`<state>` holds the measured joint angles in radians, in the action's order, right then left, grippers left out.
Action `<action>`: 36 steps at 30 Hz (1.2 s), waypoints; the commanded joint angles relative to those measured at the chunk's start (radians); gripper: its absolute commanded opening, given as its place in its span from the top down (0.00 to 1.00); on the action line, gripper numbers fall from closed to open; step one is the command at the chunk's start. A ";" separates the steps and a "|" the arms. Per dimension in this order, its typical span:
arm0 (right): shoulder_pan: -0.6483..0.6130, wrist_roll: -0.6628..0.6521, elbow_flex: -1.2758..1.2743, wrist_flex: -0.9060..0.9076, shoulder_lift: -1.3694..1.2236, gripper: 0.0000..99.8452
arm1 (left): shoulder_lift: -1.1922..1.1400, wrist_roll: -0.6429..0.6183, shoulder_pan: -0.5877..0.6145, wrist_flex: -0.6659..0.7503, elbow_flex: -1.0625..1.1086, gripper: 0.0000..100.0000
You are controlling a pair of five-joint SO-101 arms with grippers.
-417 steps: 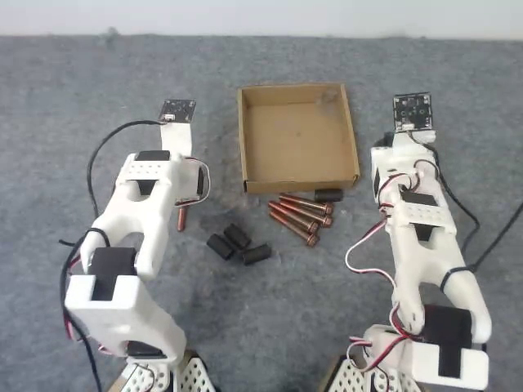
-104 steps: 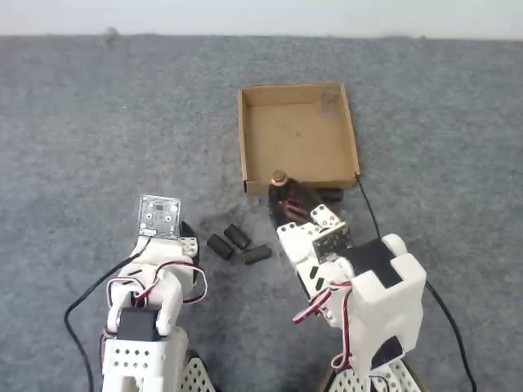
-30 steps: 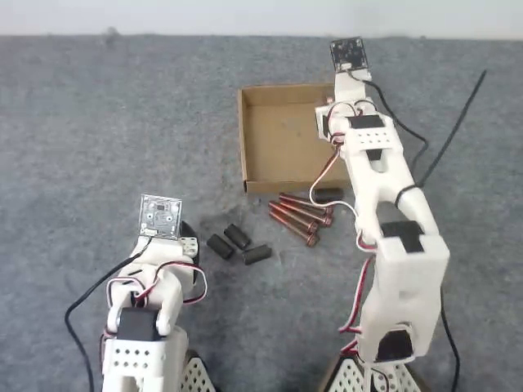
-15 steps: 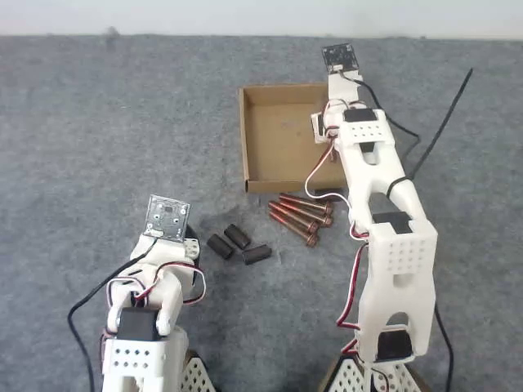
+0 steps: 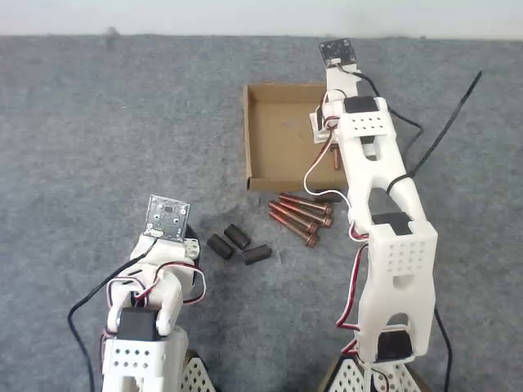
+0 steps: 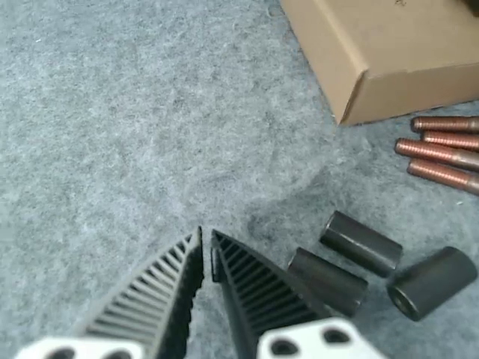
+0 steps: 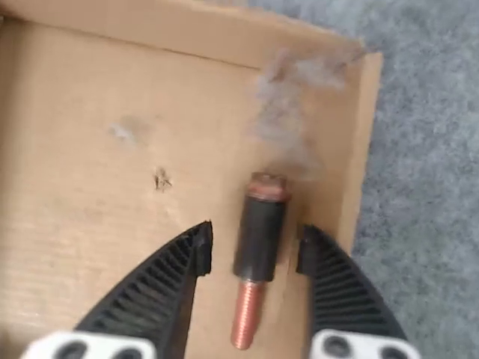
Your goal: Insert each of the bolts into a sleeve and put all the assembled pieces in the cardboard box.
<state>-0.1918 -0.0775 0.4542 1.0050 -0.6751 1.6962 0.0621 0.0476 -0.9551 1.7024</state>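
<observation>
Now, black-sleeved copper bolt (image 7: 260,243) in cardboard box (image 7: 97,149), between jaws of open right end effector (image 7: 253,247); left end effector (image 6: 207,253) apparently closed.

Looks like a small robotics lab or hobby bench. The left arm (image 5: 151,302) and right arm (image 5: 380,196) are white printed plastic with bare wires (image 5: 446,122), on a grey felt mat (image 5: 98,139) with loose bolts (image 5: 298,214), plain wall (image 5: 204,16) behind.
</observation>
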 commanded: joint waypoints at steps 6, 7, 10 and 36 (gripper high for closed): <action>0.010 -0.002 0.057 0.081 0.145 0.98 | 0.014 0.011 0.006 0.003 -0.010 0.99; 0.008 -0.002 0.057 0.108 0.166 1.00 | 0.014 0.011 0.006 0.003 -0.010 0.99; 0.002 -0.002 0.055 0.214 0.240 0.98 | 0.014 0.011 0.006 0.003 -0.010 0.99; -0.278 -0.058 -0.480 0.773 0.823 0.98 | 0.014 0.011 0.008 -0.002 -0.010 0.99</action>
<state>-0.3943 -0.1066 0.1089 1.7507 -0.0230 1.6962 0.0621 0.0476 -0.9551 1.7024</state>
